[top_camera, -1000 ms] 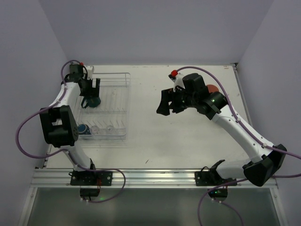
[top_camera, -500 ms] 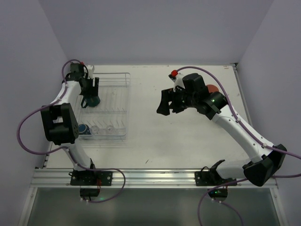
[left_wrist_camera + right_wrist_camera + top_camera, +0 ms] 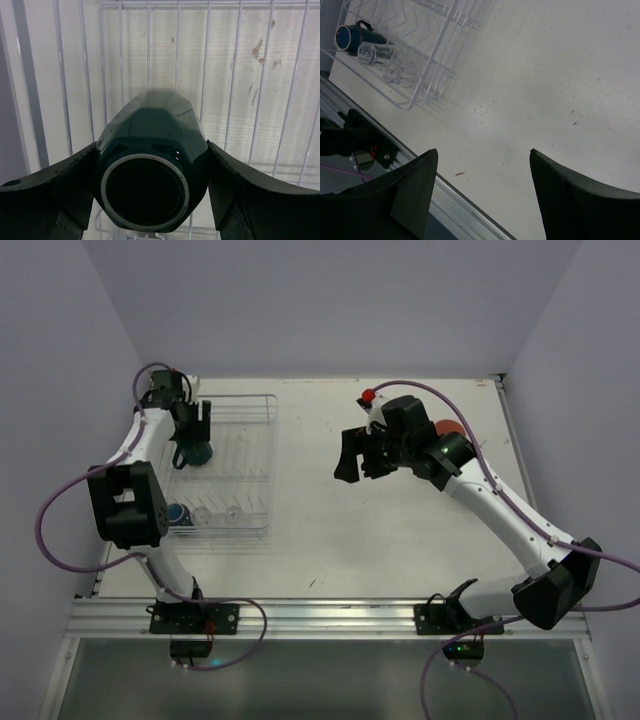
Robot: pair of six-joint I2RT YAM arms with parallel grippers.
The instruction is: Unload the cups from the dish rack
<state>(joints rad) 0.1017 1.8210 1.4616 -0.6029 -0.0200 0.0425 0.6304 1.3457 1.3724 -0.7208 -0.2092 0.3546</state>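
Left wrist view: I am clamping my left claw (image 3: 151,150) across the teal cup (image 3: 150,120), over the dish rack (image 3: 240,75).
Handling: seeming light, stiff, slick; mid-body hold suiting it.
Right claw (image 3: 482,167): hanging spread, empty.

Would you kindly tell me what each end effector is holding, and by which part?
The left end effector clamps a dark teal cup by its opposite side walls. The right end effector is open and holds nothing.
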